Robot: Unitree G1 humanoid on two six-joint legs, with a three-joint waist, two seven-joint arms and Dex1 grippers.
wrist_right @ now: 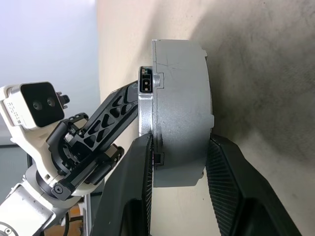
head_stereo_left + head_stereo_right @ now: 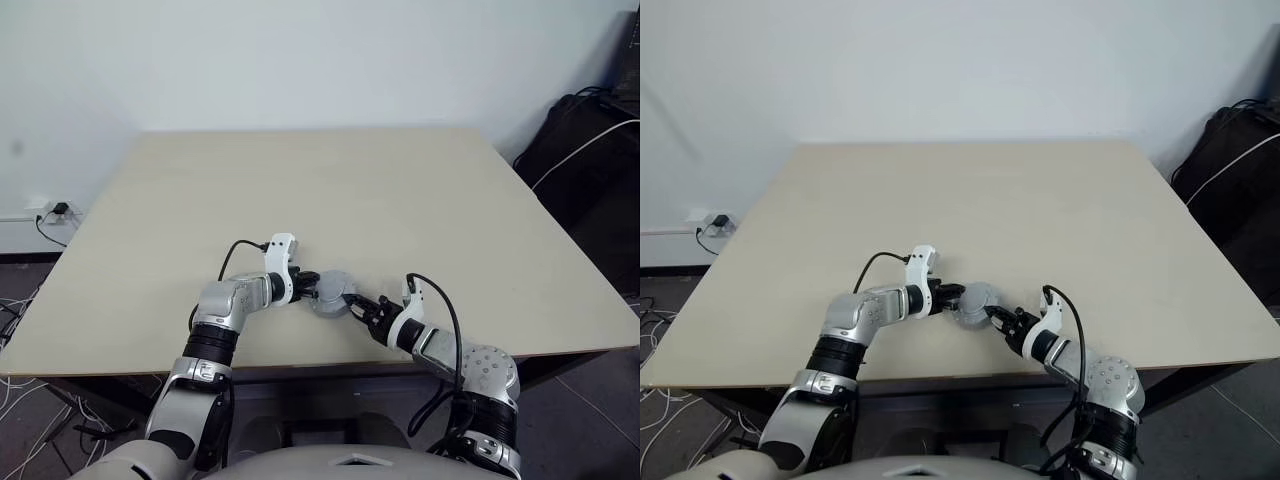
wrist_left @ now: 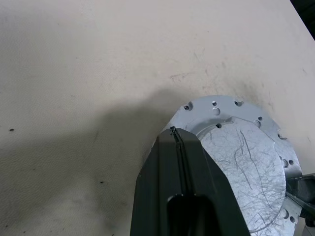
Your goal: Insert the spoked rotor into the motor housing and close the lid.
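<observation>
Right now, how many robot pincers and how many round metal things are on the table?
Pincers: 2, the left pincer and the right pincer.
Round metal things: 1, the closed motor housing.
Total: 3, all on the table.

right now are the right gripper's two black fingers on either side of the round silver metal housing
Yes, in the right wrist view the right gripper has one black finger on each side of the round silver metal housing.

The motor housing [image 1: 179,113], a squat round silver-grey metal body, is seen near the table's front edge with the lid [image 3: 246,162] closed on top. The lid's smooth, scratched silver face is turned up, small holes ringing its rim.
</observation>
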